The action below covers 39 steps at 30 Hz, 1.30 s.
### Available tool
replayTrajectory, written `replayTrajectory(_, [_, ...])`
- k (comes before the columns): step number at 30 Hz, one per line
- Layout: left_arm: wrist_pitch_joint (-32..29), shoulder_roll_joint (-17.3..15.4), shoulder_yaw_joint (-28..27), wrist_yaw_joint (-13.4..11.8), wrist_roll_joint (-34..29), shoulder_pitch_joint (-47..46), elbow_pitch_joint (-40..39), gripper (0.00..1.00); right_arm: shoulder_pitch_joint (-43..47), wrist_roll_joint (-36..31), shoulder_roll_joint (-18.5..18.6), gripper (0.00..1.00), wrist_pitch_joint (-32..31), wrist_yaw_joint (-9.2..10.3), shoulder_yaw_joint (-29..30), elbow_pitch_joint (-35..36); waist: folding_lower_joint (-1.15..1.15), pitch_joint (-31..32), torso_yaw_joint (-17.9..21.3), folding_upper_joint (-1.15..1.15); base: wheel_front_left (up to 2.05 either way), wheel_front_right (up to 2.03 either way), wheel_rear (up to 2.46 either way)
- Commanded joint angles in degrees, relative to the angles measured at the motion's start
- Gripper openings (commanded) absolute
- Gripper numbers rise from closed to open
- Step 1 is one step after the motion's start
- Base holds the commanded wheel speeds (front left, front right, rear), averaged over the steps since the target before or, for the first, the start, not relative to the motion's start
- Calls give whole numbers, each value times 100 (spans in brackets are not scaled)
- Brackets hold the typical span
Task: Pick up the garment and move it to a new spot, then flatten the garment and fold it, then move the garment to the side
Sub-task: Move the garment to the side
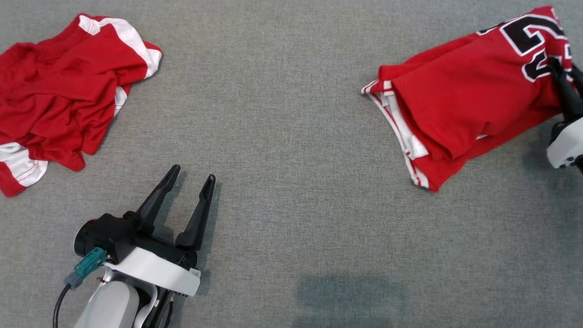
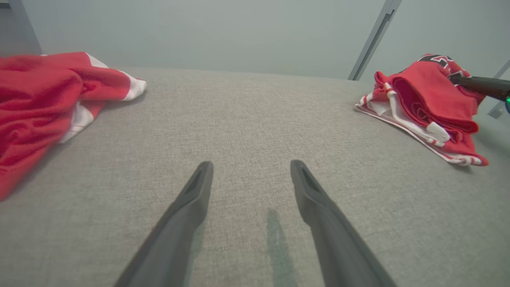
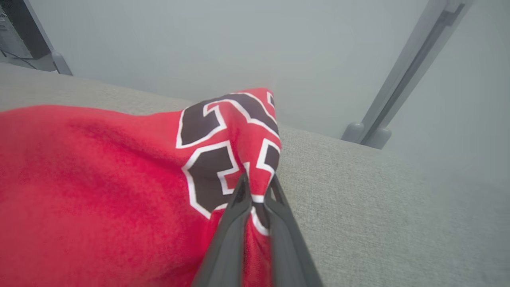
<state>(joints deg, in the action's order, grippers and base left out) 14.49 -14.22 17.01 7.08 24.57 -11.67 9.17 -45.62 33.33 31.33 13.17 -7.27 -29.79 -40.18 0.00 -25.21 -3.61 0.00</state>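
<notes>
My right gripper (image 3: 257,183) clamps the folded jersey (image 1: 469,95), upper right; on my left gripper (image 1: 189,175) the jaws are apart. Likely the move aside: next, lower and release.

Head view: right gripper (image 1: 567,70) at 3 o'clock is cut by the frame edge, so only part of it shows. The number (image 1: 533,41) on the jersey (image 1: 464,105) at 1 o'clock is folded and clipped, digits unreadable. Pair of red shorts (image 1: 59,86) at 9 o'clock runs off the left edge and is blurred in the left wrist view. Right wrist view: jersey runs off the left and bottom edges, and cloth between the fingers (image 3: 227,239) hides their inner faces.
</notes>
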Motion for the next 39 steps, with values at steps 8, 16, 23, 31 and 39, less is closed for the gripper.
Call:
replayTrajectory(8, [51, -378, -213, 41, -69, -252, -277, 100, -613, -483, 638, 0, 157, -22, 354, -494, 0, -499, 116, 0, 0, 0, 0])
replayTrajectory(16, [40, -574, -274, 35, -81, -221, -385, 100, -1004, -808, 1289, 0, 179, -22, 888, -651, 0, -796, 204, 0, 0, 0, 0])
replayTrajectory(23, [-38, -669, -246, 34, -88, -215, -516, 100, -1240, -1106, 1688, 0, 180, -22, 1140, -717, 0, -988, 267, 0, 0, 0, 0])
replayTrajectory(31, [-124, -796, -242, 20, -75, -190, -641, 100, -1420, -1460, 1927, 0, 49, -22, 1363, -645, 0, -1165, 393, 0, 0, 0, 0])
replayTrajectory(39, [-161, -841, -200, 15, -60, -277, -774, 100, -1454, -2304, 1616, 0, -198, -22, 1648, -1102, 0, -1361, 433, 0, 0, 0, 0])
